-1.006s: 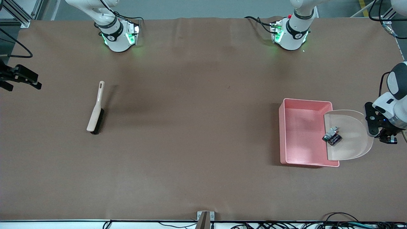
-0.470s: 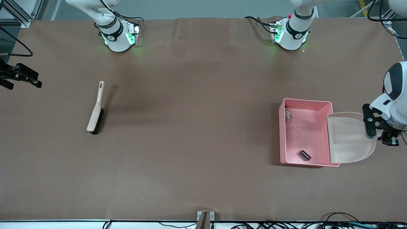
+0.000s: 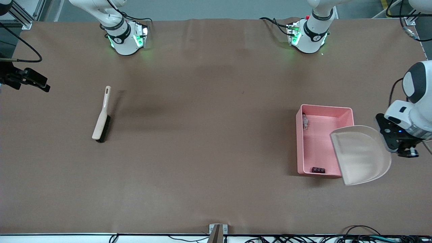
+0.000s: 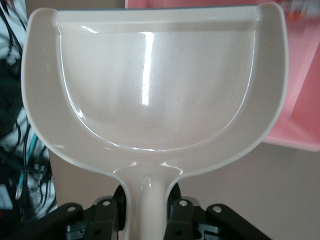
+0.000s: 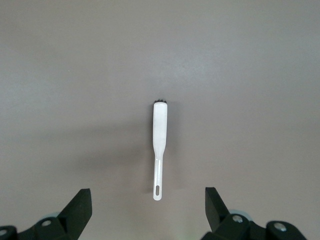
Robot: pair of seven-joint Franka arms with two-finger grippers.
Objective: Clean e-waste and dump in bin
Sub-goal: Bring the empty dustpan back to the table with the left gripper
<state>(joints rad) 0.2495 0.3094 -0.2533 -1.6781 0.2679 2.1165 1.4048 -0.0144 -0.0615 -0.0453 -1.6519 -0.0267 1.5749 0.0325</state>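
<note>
Evidently the dumping step is all but done: the emptied dustpan (image 3: 361, 155) is held by its handle, clenched in the left tool (image 4: 145, 212), over the bin's (image 3: 299, 141) end toward the left arm. Both e-waste parts lie in the bin, the white block (image 3: 305, 122) at the corner farther from the front camera, the dark cylinder (image 3: 318, 169) against the nearer wall. Next, the dustpan is judged to need setting down on the tabletop (image 3: 209, 135). The right tool (image 5: 150, 212), released, is seen waiting high over the brush (image 5: 159, 145). Only the front view shows the e-waste; both it and the left wrist view show the grasp.
</note>
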